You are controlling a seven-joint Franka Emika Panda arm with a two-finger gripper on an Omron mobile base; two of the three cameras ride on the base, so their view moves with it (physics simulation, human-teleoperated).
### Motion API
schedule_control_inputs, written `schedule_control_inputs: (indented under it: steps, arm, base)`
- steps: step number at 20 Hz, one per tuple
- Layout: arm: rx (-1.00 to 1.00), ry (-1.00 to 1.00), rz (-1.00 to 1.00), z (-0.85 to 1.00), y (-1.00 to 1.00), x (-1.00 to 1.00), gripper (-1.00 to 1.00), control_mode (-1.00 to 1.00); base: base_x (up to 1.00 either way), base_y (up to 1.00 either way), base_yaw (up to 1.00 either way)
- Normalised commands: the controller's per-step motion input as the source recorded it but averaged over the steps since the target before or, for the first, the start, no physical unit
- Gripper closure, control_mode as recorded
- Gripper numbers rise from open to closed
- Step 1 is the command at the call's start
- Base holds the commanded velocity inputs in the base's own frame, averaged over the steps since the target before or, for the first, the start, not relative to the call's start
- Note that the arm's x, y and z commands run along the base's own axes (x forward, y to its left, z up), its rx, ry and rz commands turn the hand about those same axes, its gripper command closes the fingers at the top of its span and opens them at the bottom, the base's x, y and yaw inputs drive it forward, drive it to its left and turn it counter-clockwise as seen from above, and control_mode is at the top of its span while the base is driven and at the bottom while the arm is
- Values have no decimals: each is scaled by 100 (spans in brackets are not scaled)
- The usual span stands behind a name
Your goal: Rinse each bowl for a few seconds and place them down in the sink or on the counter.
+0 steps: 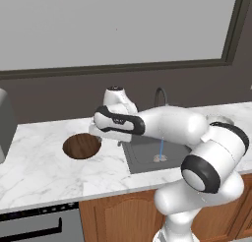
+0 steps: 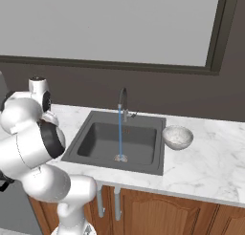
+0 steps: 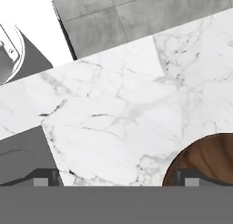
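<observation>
The dark brown bowl (image 1: pixel 82 146) lies upright on the white marble counter (image 1: pixel 39 162), left of the sink (image 1: pixel 147 157). My gripper (image 3: pixel 117 177) hangs open over the counter at the bowl's right rim, holding nothing. In the hand view, one fingertip (image 3: pixel 189 177) stands in front of the brown bowl (image 3: pixel 207 157) and the other over the edge of the grey sink. The pale grey-white bowl (image 2: pixel 177 136) sits on the counter just right of the sink (image 2: pixel 95 138). A thin blue stream of water (image 2: pixel 120 133) runs from the arched faucet (image 2: pixel 123 101) down to the drain.
A grey appliance (image 1: pixel 4 125) stands at the counter's far left. Brown cabinet doors (image 2: pixel 158 210) and a dark dishwasher front (image 1: pixel 39 224) lie below the counter's front edge. A dark wall and window frame run behind the counter. Grey floor tiles (image 3: pixel 136 18) show past the counter edge.
</observation>
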Motion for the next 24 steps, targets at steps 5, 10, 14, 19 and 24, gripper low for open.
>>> schedule_control_inputs:
  steps: [5,10,14,19,24]
  arm:
    - [0,0,0,-20,14,18,-100,-100]
    - [0,0,0,-27,13,16,-100,-100]
    - [0,0,0,-26,12,15,-100,-100]
    - [0,-2,0,-18,17,20,-100,-100]
    - [1,-3,0,-15,13,20,-100,-100]
  base:
    - [0,0,0]
    - [0,0,0]
    - [0,0,0]
    - [0,0,0]
    - [0,0,0]
